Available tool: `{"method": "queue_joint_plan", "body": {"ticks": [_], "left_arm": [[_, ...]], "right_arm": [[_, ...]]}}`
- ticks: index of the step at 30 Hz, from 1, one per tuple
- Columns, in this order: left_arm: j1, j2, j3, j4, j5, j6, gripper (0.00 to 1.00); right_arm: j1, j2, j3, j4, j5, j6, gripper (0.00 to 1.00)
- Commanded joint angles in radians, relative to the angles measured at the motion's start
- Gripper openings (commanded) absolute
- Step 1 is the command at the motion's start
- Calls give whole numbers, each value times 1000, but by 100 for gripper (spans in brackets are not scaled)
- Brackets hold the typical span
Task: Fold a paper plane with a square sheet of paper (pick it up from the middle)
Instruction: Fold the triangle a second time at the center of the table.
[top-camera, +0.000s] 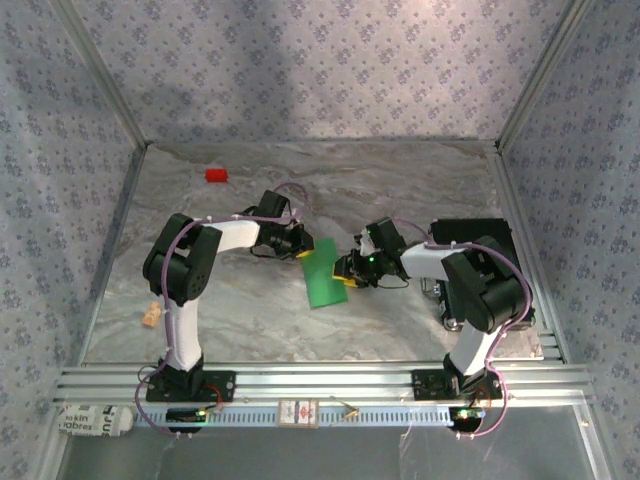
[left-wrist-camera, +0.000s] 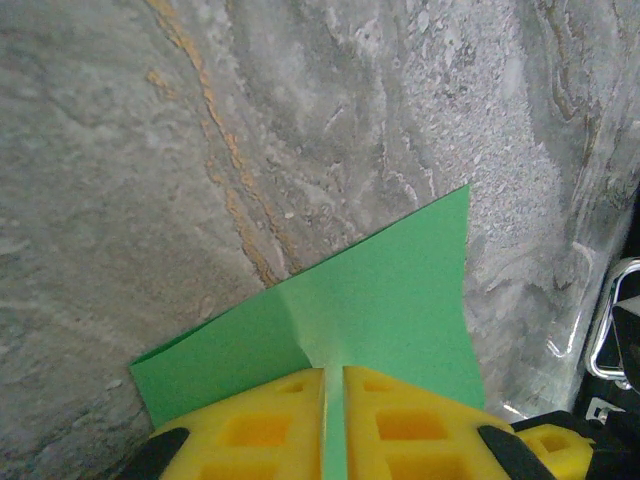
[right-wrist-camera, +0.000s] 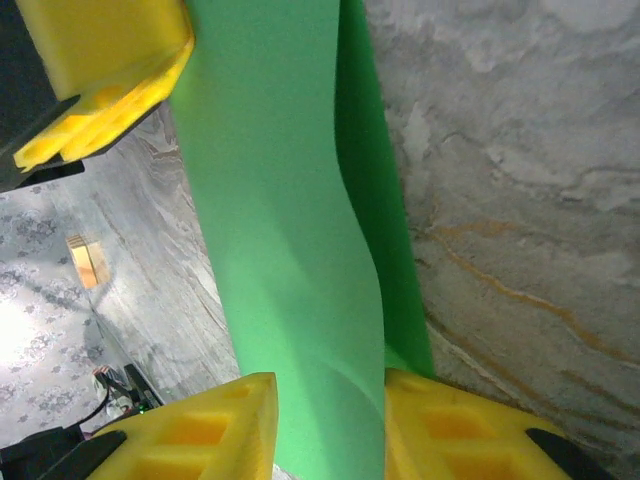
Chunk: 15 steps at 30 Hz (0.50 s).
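We see the green sheet of paper (top-camera: 322, 275) near the middle of the marbled table (top-camera: 400, 190), between the two grippers and set at a slant, with its far corner towards the left arm and its near end towards us. The left gripper (top-camera: 303, 247) meets it at the far left corner. On the left wrist camera its yellow fingers (left-wrist-camera: 250, 430) are pressed together on the paper's edge, with only a thin green strip between them, and the sheet (left-wrist-camera: 390, 300) spreads away from them with a soft crease running out from the grip. The right gripper (top-camera: 350, 272) is at the sheet's right side. On the right wrist camera its yellow fingers (right-wrist-camera: 200, 435) stand apart with a band of the paper (right-wrist-camera: 280, 250) running between them, and a darker green layer lies behind that band. Those fingers do not yet press on the paper but merely straddle it. A small red block (top-camera: 216, 175) lies well apart at the far left of the table, and a small tan piece (top-camera: 150, 316) lies near the left edge.
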Motion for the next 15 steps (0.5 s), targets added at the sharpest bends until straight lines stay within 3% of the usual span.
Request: {"method": "queue_joint_plan", "body": {"ticks": [1, 15], "left_arm": [[7, 37, -4, -33, -27, 16, 14], [6, 42, -1, -36, -23, 17, 14]], "right_arm": [[-13, 19, 27, -2, -24, -27, 31], [-28, 55, 29, 56, -75, -39, 24]]}}
